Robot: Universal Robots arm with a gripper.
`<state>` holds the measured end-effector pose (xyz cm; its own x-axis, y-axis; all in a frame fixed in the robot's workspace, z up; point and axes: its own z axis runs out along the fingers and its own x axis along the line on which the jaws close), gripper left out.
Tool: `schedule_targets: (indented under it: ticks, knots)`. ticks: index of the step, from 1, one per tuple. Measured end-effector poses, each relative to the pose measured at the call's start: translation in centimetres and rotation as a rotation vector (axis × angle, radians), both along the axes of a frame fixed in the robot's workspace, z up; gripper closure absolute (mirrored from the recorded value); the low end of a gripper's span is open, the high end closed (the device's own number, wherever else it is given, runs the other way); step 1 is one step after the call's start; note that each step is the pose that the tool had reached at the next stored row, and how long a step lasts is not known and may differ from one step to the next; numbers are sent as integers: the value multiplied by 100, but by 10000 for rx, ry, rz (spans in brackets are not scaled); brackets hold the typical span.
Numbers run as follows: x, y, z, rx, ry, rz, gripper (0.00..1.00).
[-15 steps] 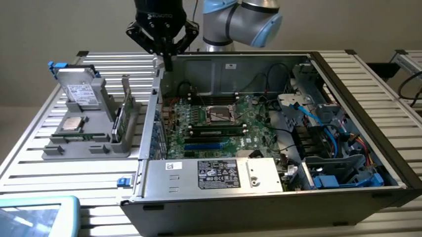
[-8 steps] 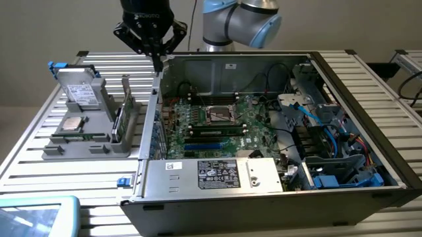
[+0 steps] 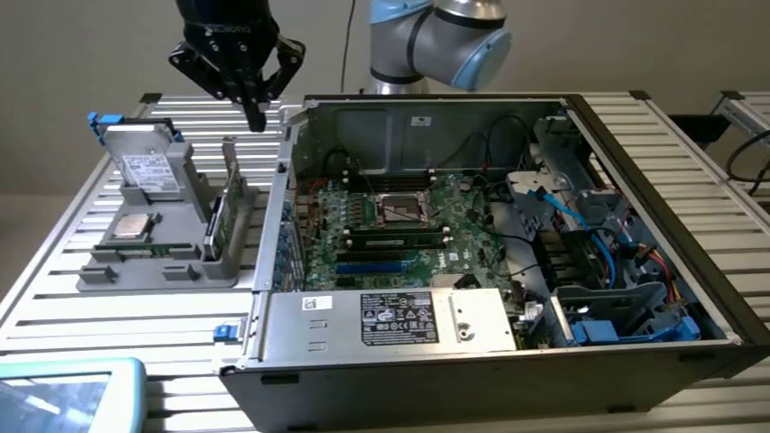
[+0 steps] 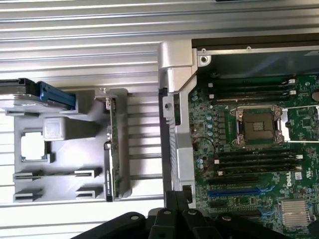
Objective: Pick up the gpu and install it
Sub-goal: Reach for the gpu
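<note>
while the thin, flat gpu (image 3: 220,219) stands on edge in a slot of the grey plastic holder (image 3: 144,271), beside the open metal computer case (image 3: 481,374), the black gripper (image 3: 252,115) hangs above the holder, fingers pressed together, holding nothing.

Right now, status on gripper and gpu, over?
Gripper shut, empty, raised near grey plastic holder. Thin black green-edged gpu card on edge in holder, untouched. Silver white-labelled hard drive alongside, apart.

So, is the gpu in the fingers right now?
No, the gpu stands on edge in the grey holder, clear of the shut fingers higher up.
</note>
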<state>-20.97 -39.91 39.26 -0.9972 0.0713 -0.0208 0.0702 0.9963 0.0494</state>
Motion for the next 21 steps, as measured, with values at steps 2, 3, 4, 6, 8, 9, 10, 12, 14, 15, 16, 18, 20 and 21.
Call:
schedule_targets:
  ticks: [2,3,4,6,8,9,10,12,14,15,16,18,20,21]
  knots:
    - [-68,0,0,0,0,1,89]
    - [-103,0,0,0,0,0,89]
    - [-140,0,0,0,-1,0,89]
    - [-216,0,0,0,-2,0,89]
    - [-295,-1,0,0,-2,1,89]
    - [-339,0,0,0,-3,0,89]
    - [-384,0,0,0,-3,0,89]
    - [-456,-1,0,1,-4,1,89]
    - [-498,-1,0,0,-3,1,89]
    - [-510,-1,-1,1,-4,0,89]
    - [-523,-1,-1,1,-3,0,89]
    - [-558,4,-2,1,-3,0,89]
    - [-600,30,-3,0,-3,1,89]
    - [-618,51,-4,1,-3,1,89]
